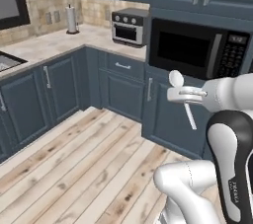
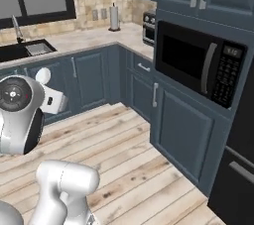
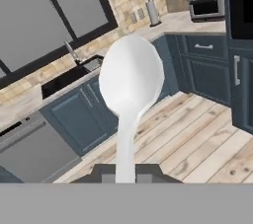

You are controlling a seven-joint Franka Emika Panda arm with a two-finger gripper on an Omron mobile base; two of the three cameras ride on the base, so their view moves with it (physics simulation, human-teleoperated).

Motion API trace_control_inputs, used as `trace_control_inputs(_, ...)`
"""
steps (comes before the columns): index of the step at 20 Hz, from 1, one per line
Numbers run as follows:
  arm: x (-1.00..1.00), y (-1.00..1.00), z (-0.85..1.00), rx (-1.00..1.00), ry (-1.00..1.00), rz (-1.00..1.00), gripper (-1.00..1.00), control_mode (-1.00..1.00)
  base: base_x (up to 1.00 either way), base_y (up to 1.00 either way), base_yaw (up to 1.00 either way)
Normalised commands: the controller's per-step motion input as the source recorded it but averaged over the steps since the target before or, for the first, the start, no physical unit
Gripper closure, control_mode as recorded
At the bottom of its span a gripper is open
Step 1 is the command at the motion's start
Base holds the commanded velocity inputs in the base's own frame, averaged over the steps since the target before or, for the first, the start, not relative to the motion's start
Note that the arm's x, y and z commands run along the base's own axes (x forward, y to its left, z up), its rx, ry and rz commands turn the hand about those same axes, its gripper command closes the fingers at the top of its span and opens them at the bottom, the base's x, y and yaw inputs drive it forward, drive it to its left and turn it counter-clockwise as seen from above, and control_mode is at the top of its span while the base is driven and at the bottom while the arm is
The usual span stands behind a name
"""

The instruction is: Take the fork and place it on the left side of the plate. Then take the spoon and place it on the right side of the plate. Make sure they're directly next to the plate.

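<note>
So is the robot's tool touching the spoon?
Touching. In the hand view the tool is shut on the spoon, whose handle runs down between the two finger tips.

flat, even rendered light, faint soft shadows, mild pixel softness, no glare

Smooth glossy whitish spoon (image 3: 131, 77), matt dark-blue cabinets (image 1: 64, 87), pale wood-plank floor (image 1: 84, 168), speckled stone-look counter (image 1: 54, 43).

The stone countertop (image 1: 54, 40) carried a paper towel holder (image 1: 72, 19) in its corner; right of the holder sat a toaster oven (image 1: 129, 26), left of it a sink (image 2: 30, 49).
</note>
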Motion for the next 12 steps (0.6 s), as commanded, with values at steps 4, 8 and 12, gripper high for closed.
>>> trace_control_inputs(4,0.00,0.00,0.00,0.00,0.00,0.00,1.00,1.00,-0.76,-0.60,0.42)
trace_control_inputs(8,0.00,0.00,0.00,0.00,0.00,0.00,1.00,1.00,-0.98,-0.61,0.37)
trace_control_inputs(12,0.00,0.00,0.00,0.00,0.00,0.00,1.00,1.00,-1.00,-0.62,0.34)
